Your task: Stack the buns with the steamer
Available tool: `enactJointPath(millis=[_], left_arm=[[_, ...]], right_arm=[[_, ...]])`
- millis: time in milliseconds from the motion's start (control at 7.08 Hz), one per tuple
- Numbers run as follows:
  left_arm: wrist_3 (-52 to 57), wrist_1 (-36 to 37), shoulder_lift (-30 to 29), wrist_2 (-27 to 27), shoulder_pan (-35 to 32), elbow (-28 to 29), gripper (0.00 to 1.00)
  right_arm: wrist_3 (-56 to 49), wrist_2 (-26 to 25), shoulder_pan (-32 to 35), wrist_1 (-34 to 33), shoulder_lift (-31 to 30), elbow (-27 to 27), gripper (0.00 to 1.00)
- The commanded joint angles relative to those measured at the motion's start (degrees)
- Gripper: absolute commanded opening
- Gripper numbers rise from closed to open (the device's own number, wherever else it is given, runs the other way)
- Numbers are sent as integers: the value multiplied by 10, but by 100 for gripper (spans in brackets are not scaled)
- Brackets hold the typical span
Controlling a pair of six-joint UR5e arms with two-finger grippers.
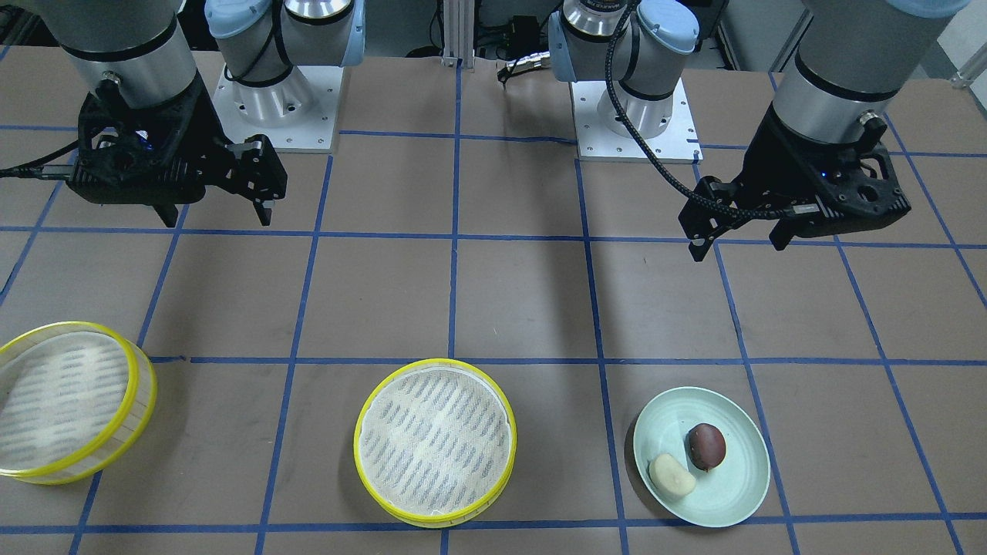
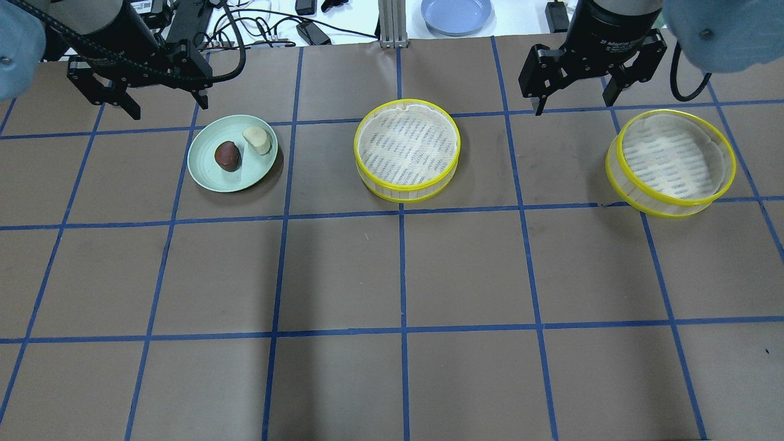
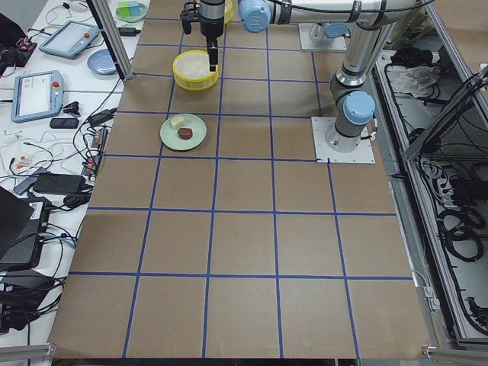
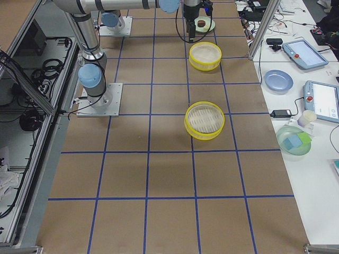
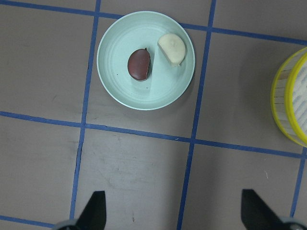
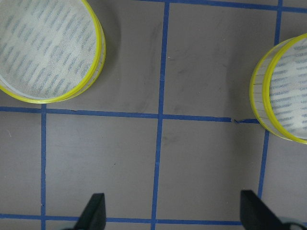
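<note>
Sitting on the plate (image 5: 144, 98), buns (image 5: 139, 64) escape right wrist view.

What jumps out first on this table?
Two empty steamer tiers with bright yellow rims: the middle tier at the table's centre, the right tier near the right gripper. On the robot's left, a mint-green plate holds a brown bun and a cream bun.

A brown table (image 2: 465, 269) gridded with blue tape carries a mint-green plate (image 2: 242, 179) toward its far side. Beyond the edge, on a white bench (image 2: 520, 15), lies a blue plate (image 2: 456, 13) beside black cables (image 2: 269, 18).
</note>
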Motion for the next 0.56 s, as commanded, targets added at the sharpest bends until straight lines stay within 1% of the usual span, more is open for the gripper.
enactJointPath(millis=[0, 282, 424], left_arm=[[1, 0, 1, -1, 0, 0, 100], [2, 2, -3, -1, 2, 0, 100], [2, 3, -3, -1, 2, 0, 100]], right_arm=[[1, 2, 0, 0, 0, 0, 100], [-17, 3, -9, -12, 2, -1, 100], [-75, -4, -43, -31, 18, -2, 100]])
